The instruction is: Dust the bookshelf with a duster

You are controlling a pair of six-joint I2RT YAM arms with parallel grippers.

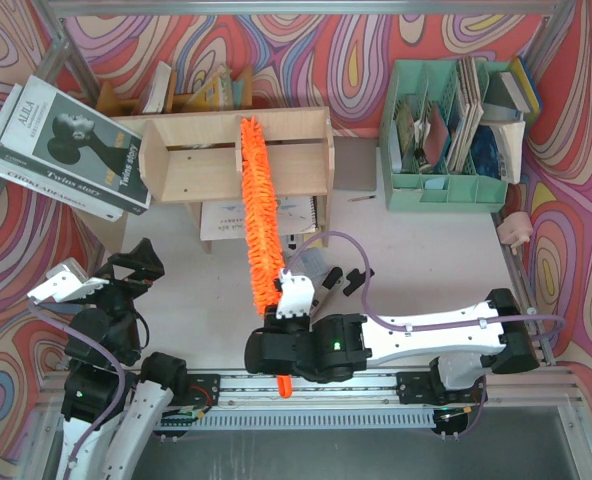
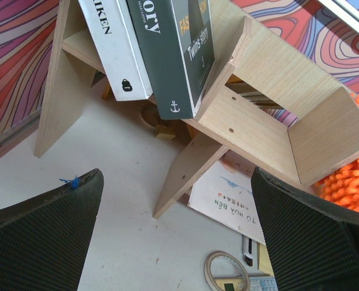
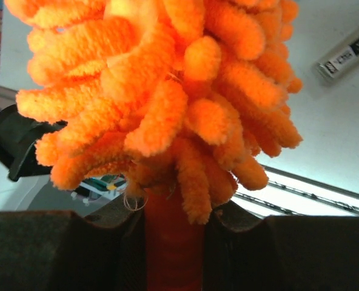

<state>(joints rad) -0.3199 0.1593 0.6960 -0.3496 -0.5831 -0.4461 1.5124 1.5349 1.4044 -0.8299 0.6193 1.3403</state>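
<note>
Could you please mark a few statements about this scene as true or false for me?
1. The right claw grips the duster by its handle. True.
2. The left claw is shut on the duster. False: the left claw is open and empty.
3. The duster's head reaches the middle of the shelf. True.
4. The organiser stands left of the shelf. False: in the top view, the organiser stands to its right.
</note>
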